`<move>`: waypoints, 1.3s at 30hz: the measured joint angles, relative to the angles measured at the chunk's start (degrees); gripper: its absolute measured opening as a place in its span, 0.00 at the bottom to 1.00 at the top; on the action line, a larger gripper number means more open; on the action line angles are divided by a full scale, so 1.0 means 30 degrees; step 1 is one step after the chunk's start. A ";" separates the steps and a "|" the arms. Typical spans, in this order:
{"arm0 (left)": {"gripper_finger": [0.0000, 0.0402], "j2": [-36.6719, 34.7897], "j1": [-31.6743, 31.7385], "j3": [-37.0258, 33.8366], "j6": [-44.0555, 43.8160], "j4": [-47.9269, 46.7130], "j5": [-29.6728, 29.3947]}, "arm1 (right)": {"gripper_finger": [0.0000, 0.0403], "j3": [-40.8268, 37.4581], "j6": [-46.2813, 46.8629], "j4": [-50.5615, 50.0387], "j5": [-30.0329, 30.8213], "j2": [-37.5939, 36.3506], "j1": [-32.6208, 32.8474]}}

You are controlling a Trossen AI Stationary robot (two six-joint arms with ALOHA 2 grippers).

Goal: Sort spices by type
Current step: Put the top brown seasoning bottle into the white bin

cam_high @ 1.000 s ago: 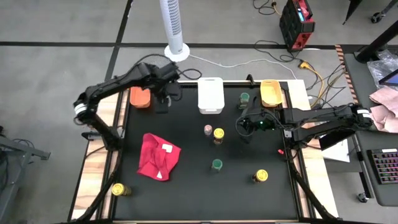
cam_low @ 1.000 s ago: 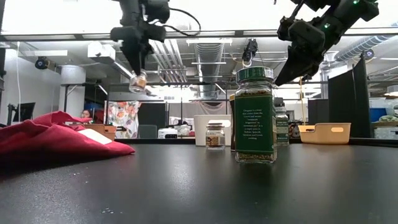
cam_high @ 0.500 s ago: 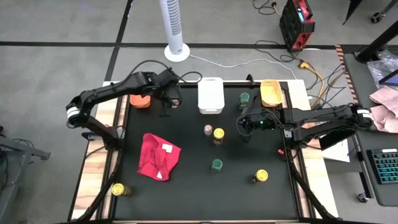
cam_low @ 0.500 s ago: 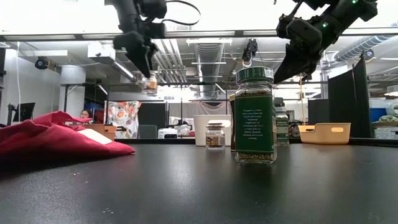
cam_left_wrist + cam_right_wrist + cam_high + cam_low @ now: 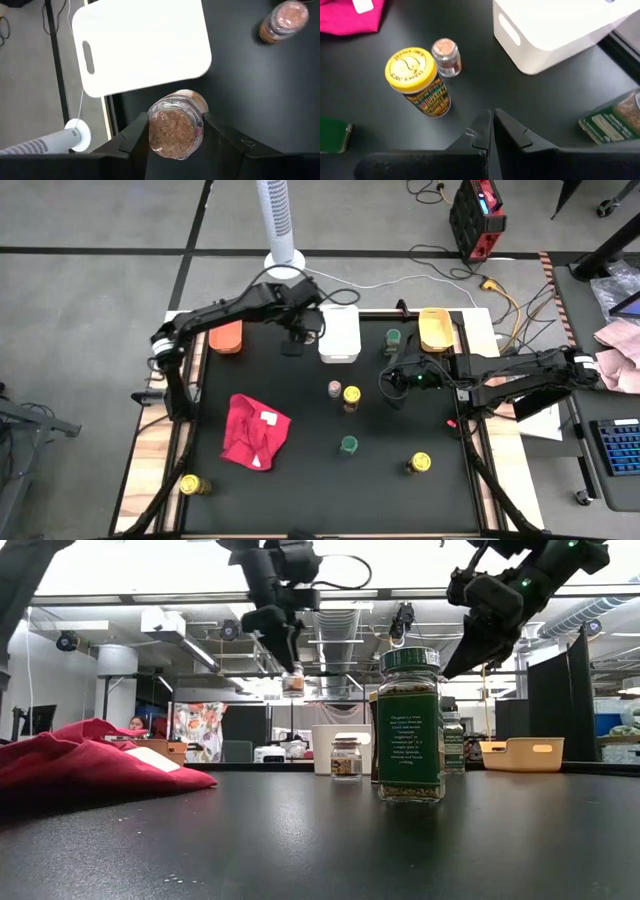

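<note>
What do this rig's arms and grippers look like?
Two black jointed arms with looped black cables. The left arm wears a white band near its base, and so does the right arm. The right gripper shows green lights just behind it; its fingers are dark, angular plastic.

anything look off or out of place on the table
One yellow-lidded jar stands on the black mat at the near left corner, apart from the other jars. Nothing looks spilled or tipped.

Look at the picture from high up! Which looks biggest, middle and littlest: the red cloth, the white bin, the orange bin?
1. red cloth, the biggest.
2. white bin.
3. orange bin, the littlest, though the left arm partly covers it.
</note>
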 joint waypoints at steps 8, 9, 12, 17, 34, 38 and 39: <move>0.34 0.3130 0.0062 0.4581 0.0927 -0.1076 0.0575 | 0.03 0.0000 0.0537 -0.1306 0.0147 -0.0038 0.0000; 0.34 0.3508 0.0082 0.5167 0.0981 -0.1351 0.0624 | 0.03 0.0000 0.0907 -0.1796 0.0269 -0.0083 0.0000; 0.34 0.4495 0.0196 0.6616 0.1125 -0.2065 0.0927 | 0.03 -0.0041 0.2316 -0.3016 0.0924 -0.0161 0.0039; 0.34 0.6003 0.0332 0.8165 0.1317 -0.2290 0.0900 | 0.03 -0.0462 0.2555 -0.3325 0.1284 -0.0493 0.0036; 0.34 0.8637 0.0836 0.9871 0.1966 -0.0691 0.0848 | 0.03 -0.1469 0.3211 -0.3738 0.1473 -0.3472 0.0043; 0.34 0.8842 0.0884 0.9896 0.1894 -0.0211 0.0640 | 0.03 -0.1619 0.3211 -0.3668 0.1619 -0.3650 0.0044; 0.34 0.8928 0.0901 0.9893 0.1823 -0.0118 0.0363 | 0.03 -0.1650 0.3211 -0.3668 0.1716 -0.3643 0.0044</move>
